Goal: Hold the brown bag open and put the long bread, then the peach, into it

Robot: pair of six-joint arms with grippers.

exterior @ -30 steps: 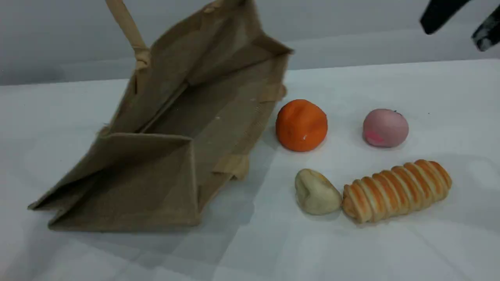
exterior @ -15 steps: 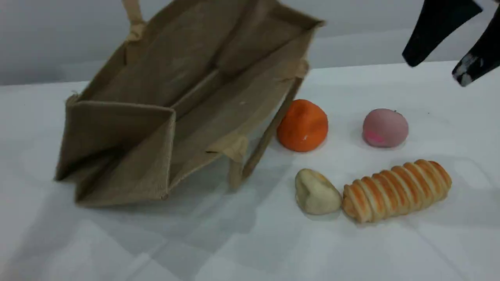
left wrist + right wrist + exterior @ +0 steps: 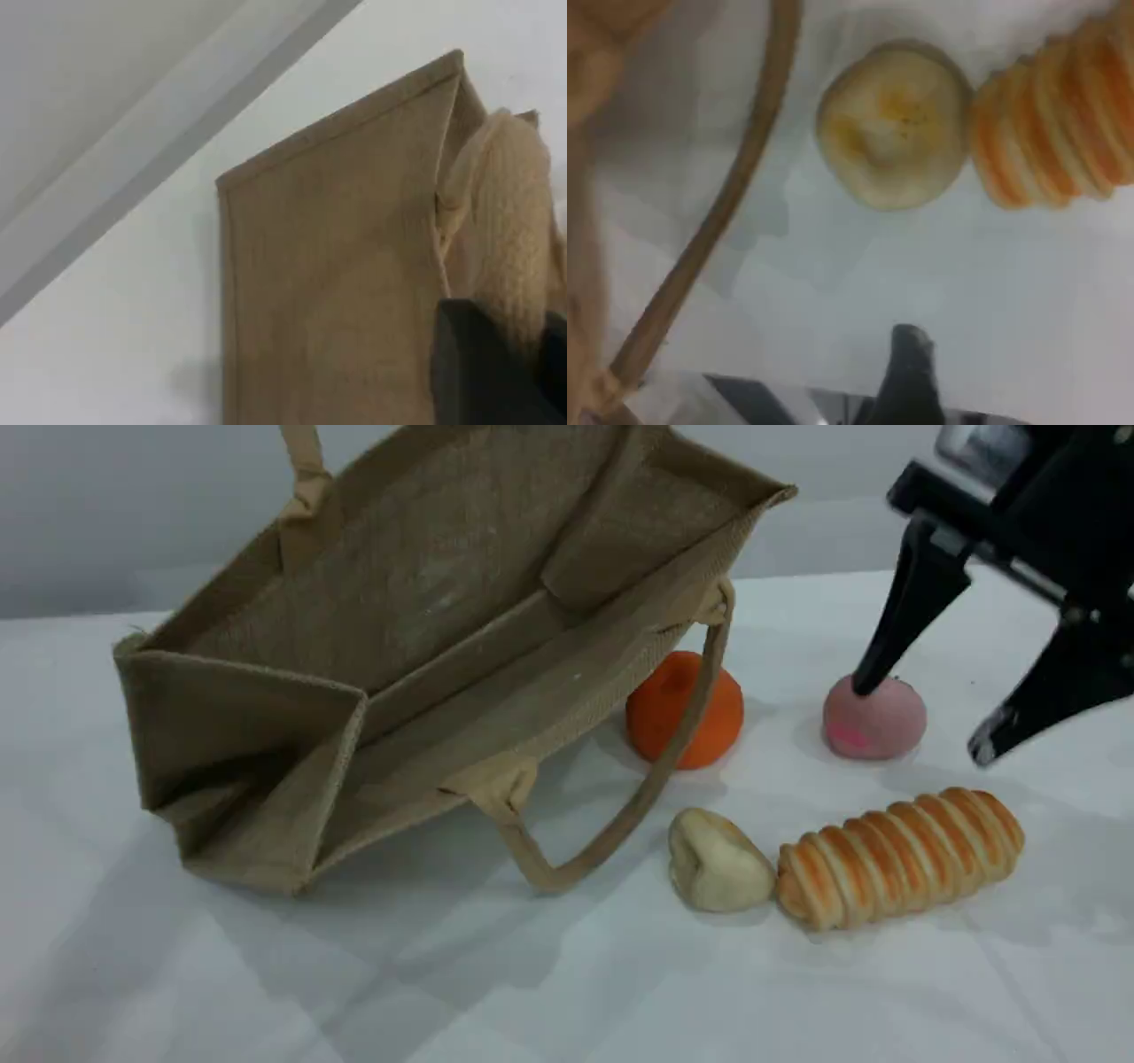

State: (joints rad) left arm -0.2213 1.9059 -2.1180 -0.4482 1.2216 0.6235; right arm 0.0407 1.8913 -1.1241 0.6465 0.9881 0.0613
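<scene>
The brown bag (image 3: 425,629) hangs tilted with its mouth open toward the foods and its bottom corner on the table. Its upper handle (image 3: 304,465) runs up out of the scene view. In the left wrist view my left gripper (image 3: 518,354) is shut on that rolled handle (image 3: 505,221). The long bread (image 3: 899,857) lies at the front right and shows again as the long bread (image 3: 1063,124) in the right wrist view. The peach (image 3: 873,717) sits just behind it. My right gripper (image 3: 926,717) hangs open above both, one fingertip (image 3: 873,677) in front of the peach.
An orange ball (image 3: 687,708) sits by the bag's mouth, partly behind the loose lower handle (image 3: 620,815). A pale beige lump (image 3: 718,861) touches the bread's left end; the right wrist view shows this lump (image 3: 890,124) beside the handle (image 3: 718,221).
The bag has swung up and rightward, its mouth wider, and its lower handle has dropped loose over the table. My right gripper has come down from the top right corner toward the peach and bread.
</scene>
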